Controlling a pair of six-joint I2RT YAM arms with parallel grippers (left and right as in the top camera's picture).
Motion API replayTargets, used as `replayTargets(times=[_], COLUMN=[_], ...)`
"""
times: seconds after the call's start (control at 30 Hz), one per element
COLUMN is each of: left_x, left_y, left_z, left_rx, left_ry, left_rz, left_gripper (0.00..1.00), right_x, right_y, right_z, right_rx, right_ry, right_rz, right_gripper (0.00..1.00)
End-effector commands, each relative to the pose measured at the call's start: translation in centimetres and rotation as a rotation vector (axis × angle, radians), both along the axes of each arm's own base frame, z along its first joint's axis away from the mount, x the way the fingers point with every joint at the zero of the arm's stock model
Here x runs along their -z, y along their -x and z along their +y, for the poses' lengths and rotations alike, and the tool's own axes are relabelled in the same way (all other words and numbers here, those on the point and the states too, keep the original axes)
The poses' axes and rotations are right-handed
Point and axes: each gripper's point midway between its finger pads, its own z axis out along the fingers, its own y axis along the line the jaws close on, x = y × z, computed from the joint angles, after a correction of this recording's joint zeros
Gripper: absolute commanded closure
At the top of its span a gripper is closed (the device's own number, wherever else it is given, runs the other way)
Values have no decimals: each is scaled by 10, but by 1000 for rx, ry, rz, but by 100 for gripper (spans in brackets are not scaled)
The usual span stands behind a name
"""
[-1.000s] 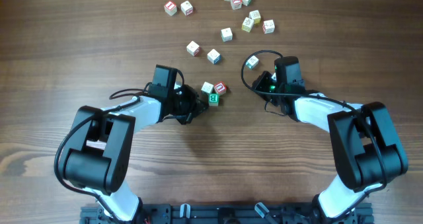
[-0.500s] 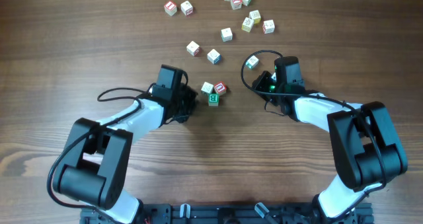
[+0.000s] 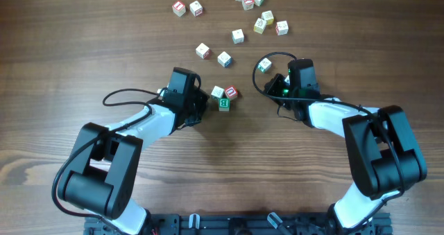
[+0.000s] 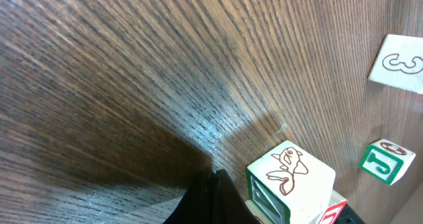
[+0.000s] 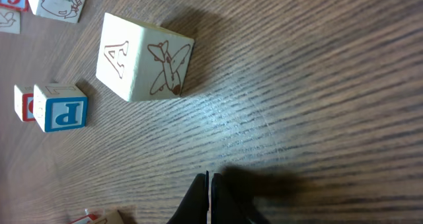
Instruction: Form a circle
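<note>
The circle's pieces are small pale wooden letter cubes; no ring shows. Three cubes (image 3: 223, 96) sit clustered at mid-table. My left gripper (image 3: 202, 102) is shut and empty, its tips just left of that cluster. In the left wrist view the shut fingertips (image 4: 215, 184) rest on the wood beside a cube with a fish drawing (image 4: 291, 178), with a green J cube (image 4: 386, 161) farther right. My right gripper (image 3: 275, 84) is shut and empty, below a lone cube (image 3: 264, 65). The right wrist view shows its tips (image 5: 209, 181) apart from an A and airplane cube (image 5: 142, 59).
Two cubes (image 3: 213, 55) lie above the cluster and one (image 3: 238, 36) lies farther back. A pair (image 3: 188, 9) sits at the back left, several more (image 3: 260, 13) at the back right. A blue P cube (image 5: 63, 108) shows in the right wrist view. A black cable (image 3: 277, 57) loops by the right wrist.
My left arm has swung, its wrist shifting a little right toward the three clustered cubes. The cubes and the right arm have not moved.
</note>
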Motion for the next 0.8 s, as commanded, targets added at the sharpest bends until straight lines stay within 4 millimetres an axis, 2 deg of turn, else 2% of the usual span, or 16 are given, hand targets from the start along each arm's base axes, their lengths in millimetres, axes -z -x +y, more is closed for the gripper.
replayTargets(times=[0.0, 0.07, 0.17, 0.3, 0.77], left_x=[53, 54, 53, 53, 51], left_y=[43, 49, 51, 49, 46], left_z=[24, 21, 17, 17, 11], left_rx=[10, 23, 32, 32, 44], left_ry=[-124, -102, -82, -81, -75], left_rz=[167, 196, 204, 196, 173], left_gripper=[96, 96, 96, 92, 92], right_x=[9, 1, -1, -7, 0], right_y=[5, 2, 2, 2, 13], right_z=[2, 7, 2, 18, 44], right_rx=[-42, -127, -189, -317, -439], right_ry=[13, -11, -28, -108, -237], right_rz=[2, -46, -69, -138, -156], right_gripper=[96, 96, 96, 95, 96])
